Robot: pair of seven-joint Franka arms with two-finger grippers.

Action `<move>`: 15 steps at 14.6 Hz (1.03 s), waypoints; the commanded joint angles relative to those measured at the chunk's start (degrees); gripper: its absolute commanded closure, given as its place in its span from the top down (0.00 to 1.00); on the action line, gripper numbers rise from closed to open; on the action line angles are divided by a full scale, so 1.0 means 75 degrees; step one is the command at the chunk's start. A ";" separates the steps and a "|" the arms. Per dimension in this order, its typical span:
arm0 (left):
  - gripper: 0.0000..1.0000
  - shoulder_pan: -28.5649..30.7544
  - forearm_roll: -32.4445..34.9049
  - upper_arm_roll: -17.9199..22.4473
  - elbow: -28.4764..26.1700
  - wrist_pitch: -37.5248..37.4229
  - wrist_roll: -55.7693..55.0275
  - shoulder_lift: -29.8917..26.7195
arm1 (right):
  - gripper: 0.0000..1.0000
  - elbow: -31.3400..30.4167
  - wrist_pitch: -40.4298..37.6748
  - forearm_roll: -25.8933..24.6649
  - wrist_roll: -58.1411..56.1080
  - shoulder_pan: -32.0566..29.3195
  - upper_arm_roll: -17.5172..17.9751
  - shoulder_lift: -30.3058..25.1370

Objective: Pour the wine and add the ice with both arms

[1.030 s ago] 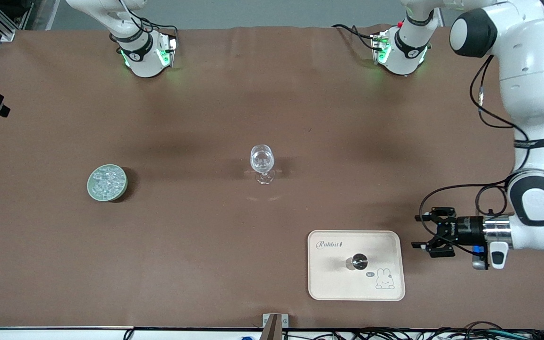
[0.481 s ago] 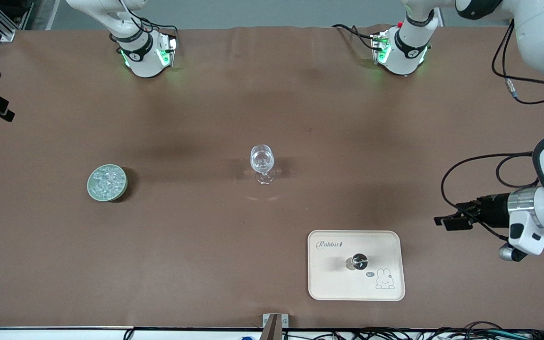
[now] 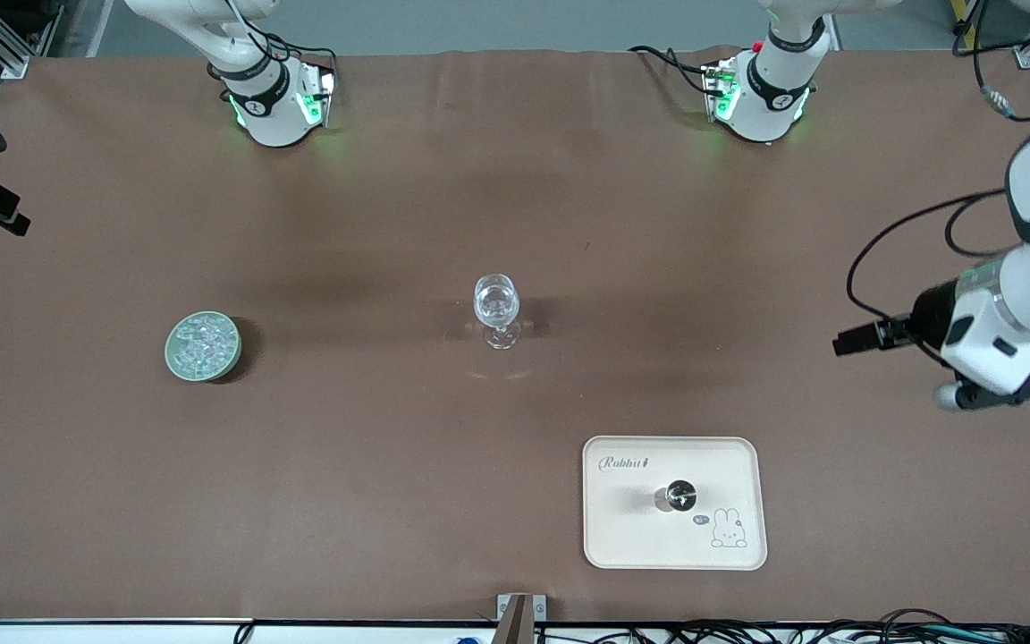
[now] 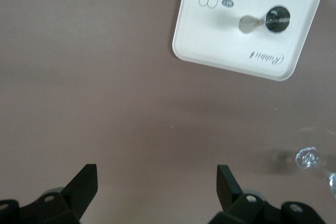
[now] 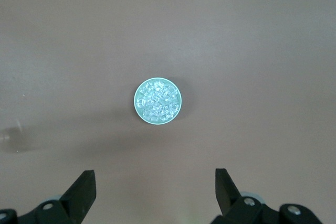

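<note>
Ice (image 3: 203, 345), loose in pale green bowl (image 3: 177, 365), toward right arm's end of surface from wine glass (image 3: 496, 309).
Small, hard, likely slippery; best pinched singly across flat faces. Left end effector (image 4: 156, 187) wide, empty; right end effector (image 5: 155, 184) wide, high over bowl.

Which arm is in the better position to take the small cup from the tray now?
Probably the left. The left gripper is open above the table, with the tray and its small cup ahead. The right gripper, also open, faces the ice instead.
</note>
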 commanded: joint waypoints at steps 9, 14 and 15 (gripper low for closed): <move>1.00 -0.0172 0.0147 -0.0011 -0.3545 0.0752 0.0484 -0.3290 | 1.00 -0.0225 0.0001 0.0111 -0.0061 0.0067 0.0006 -0.0230; 1.00 -0.0172 0.0171 0.0012 -0.3782 0.0836 0.1219 -0.3538 | 1.00 -0.0190 0.0083 0.0111 -0.0015 0.0067 0.0006 -0.0206; 1.00 -0.0172 0.0159 0.0024 -0.3759 0.0847 0.1222 -0.3515 | 1.00 -0.0166 0.0106 0.0111 -0.0003 0.0067 0.0006 -0.0206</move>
